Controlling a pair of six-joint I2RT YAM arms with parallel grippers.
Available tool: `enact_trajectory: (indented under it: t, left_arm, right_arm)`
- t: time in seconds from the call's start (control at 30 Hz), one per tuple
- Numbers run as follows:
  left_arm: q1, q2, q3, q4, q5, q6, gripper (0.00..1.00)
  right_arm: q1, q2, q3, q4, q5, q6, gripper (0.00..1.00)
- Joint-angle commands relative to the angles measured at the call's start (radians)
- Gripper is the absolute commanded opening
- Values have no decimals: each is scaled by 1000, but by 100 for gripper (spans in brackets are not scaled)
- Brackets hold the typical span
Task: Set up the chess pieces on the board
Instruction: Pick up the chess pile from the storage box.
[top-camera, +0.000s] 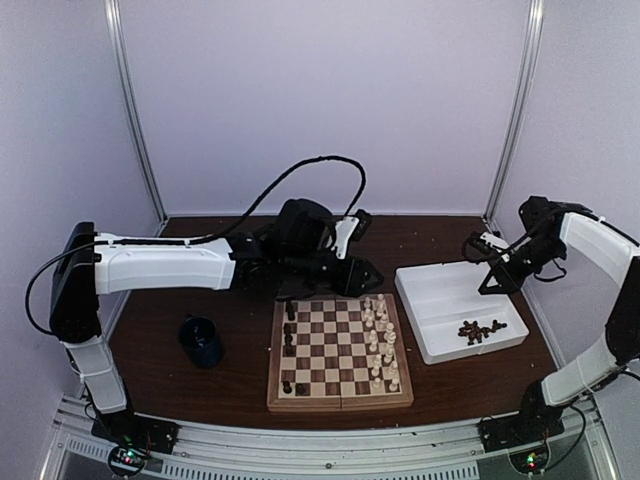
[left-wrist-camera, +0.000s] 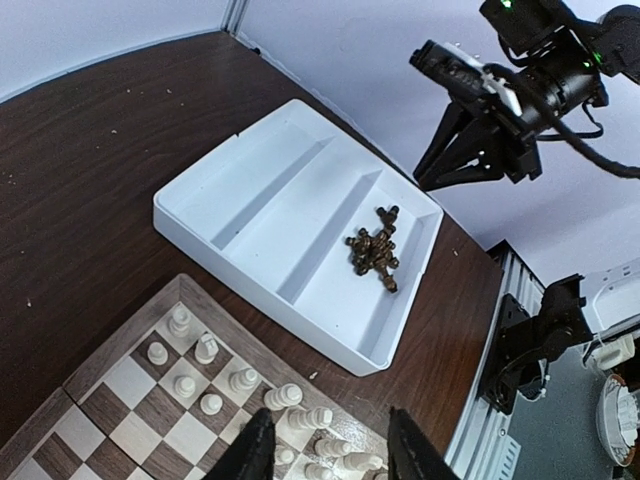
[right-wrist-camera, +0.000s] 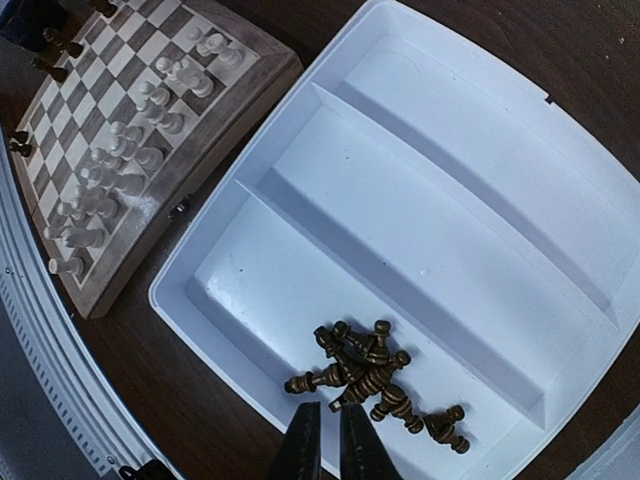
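Note:
The board (top-camera: 340, 398) lies at the table's middle front. Cream chess pieces (top-camera: 381, 340) stand in its two right columns, and a few dark ones (top-camera: 289, 337) stand along its left side. More dark pieces (top-camera: 480, 331) lie heaped in the near compartment of a white tray (top-camera: 440, 285). My left gripper (top-camera: 366, 273) hangs open and empty above the board's far right corner. In its wrist view its fingers (left-wrist-camera: 254, 452) straddle cream pieces (left-wrist-camera: 300, 415) below. My right gripper (top-camera: 487, 288) hovers over the tray, jaws nearly together and empty. In the right wrist view its fingertips (right-wrist-camera: 300, 440) sit just short of the dark heap (right-wrist-camera: 372, 378).
A dark blue cup (top-camera: 202, 340) stands on the table left of the board. The tray's other two compartments (right-wrist-camera: 440, 200) hold nothing. White enclosure walls surround the table, and a metal rail (top-camera: 320, 450) runs along the near edge.

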Motion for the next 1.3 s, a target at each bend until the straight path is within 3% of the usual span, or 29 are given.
enact_trajectory:
  t: [0.0, 0.07, 0.13, 0.23, 0.27, 0.47, 0.7, 1.27]
  left_arm:
    - [-2, -22, 13, 17, 1, 14, 38]
    - [-2, -35, 3, 5, -11, 22, 38]
    - [-1, -44, -5, -3, -21, 29, 38]
    - [-2, -49, -9, -18, -33, 36, 38]
    - [-2, -50, -10, -22, -35, 38, 38]
    - [-2, -51, -15, -27, -44, 41, 38]
    - [-1, -51, -15, -36, -51, 39, 38]
    - [-2, -26, 15, -60, -53, 38, 38]
  right_arm:
    - [-5, 63, -56, 83, 172, 50, 12]
    - [-5, 94, -87, 118, 291, 48, 14]
    - [-5, 116, -111, 152, 377, 48, 25]
    - [-5, 87, -137, 127, 333, -36, 40]
    - [-4, 68, -146, 120, 303, -62, 41]
    - [2, 67, -167, 61, 229, -183, 33]
    - [4, 165, -148, 116, 273, -96, 22]
    - [64, 331, -190, 201, 370, 12, 32]
